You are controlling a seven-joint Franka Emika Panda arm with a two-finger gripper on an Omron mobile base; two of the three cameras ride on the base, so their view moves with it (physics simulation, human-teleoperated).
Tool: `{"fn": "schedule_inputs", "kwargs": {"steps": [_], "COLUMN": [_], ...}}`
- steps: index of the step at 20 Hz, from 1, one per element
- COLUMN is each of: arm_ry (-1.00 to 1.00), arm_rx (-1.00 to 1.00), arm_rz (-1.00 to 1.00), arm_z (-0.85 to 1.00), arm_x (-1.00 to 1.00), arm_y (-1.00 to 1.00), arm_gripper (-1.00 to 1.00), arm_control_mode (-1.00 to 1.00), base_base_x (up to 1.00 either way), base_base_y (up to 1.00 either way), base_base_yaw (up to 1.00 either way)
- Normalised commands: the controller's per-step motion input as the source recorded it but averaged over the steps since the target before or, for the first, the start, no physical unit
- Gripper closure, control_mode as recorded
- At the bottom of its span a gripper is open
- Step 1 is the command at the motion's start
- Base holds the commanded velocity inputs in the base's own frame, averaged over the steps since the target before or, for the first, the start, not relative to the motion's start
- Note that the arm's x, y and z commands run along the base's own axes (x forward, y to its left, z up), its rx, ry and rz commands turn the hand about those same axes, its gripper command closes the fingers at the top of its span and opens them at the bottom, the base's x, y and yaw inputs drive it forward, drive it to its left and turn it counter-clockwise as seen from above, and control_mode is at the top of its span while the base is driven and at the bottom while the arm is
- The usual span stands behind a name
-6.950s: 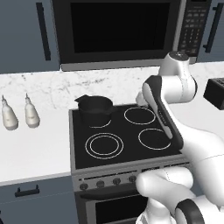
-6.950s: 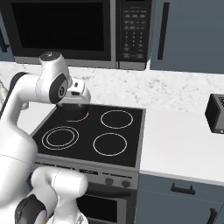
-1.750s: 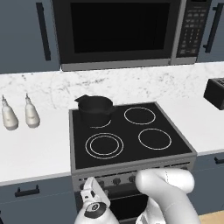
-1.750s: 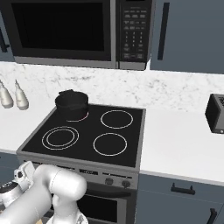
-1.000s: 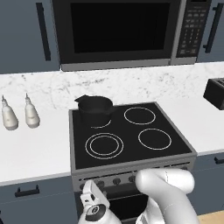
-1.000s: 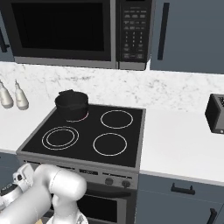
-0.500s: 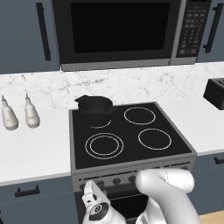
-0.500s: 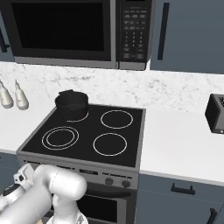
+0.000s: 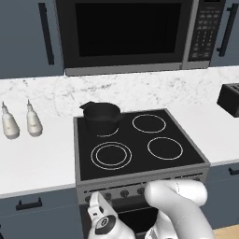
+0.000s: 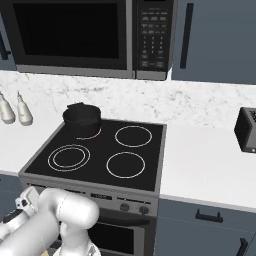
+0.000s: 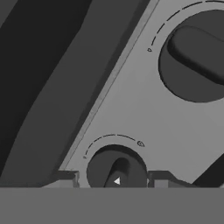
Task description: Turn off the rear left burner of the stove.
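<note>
Knob (image 11: 116,171) sits dead ahead between gripper (image 11: 114,178) fingertips, jaws apart either side, not clamped. Rear left burner (image 9: 106,130) on stove (image 9: 140,172) lies under black pot (image 9: 101,116).

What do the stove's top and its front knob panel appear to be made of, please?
The stove top looks like glossy black glass: flat, dark, with white burner rings printed on it. The knob panel looks like brushed grey steel, matte and even; the knobs seem dark plastic, though that's uncertain.
</note>
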Motion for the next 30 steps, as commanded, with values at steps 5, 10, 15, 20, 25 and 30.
{"fn": "schedule_inputs", "kwargs": {"steps": [5, 10, 15, 20, 25, 30], "arm_ry": [0.0, -0.01, -0.08, -0.1, -0.12, -0.12], "arm_rx": [0.09, 0.27, 0.51, 0.59, 0.63, 0.63], "arm_rz": [0.0, -0.06, -0.16, -0.2, -0.23, -0.23], "arm_z": [0.16, 0.25, 0.25, 0.24, 0.23, 0.24], "arm_x": [0.0, 0.0, 0.0, 0.0, 0.0, 0.0], "arm_y": [0.0, 0.0, -0.11, -0.2, -0.27, -0.28], "arm_gripper": [1.0, 1.0, 1.0, 1.0, 1.0, 1.0], "arm_control_mode": [-1.0, -1.0, -1.0, -1.0, -1.0, -1.0], "base_base_x": [0.0, 0.0, 0.0, 0.0, 0.0, 0.0], "base_base_y": [0.0, 0.0, 0.0, 0.0, 0.0, 0.0], "base_base_yaw": [0.0, 0.0, 0.0, 0.0, 0.0, 0.0]}}
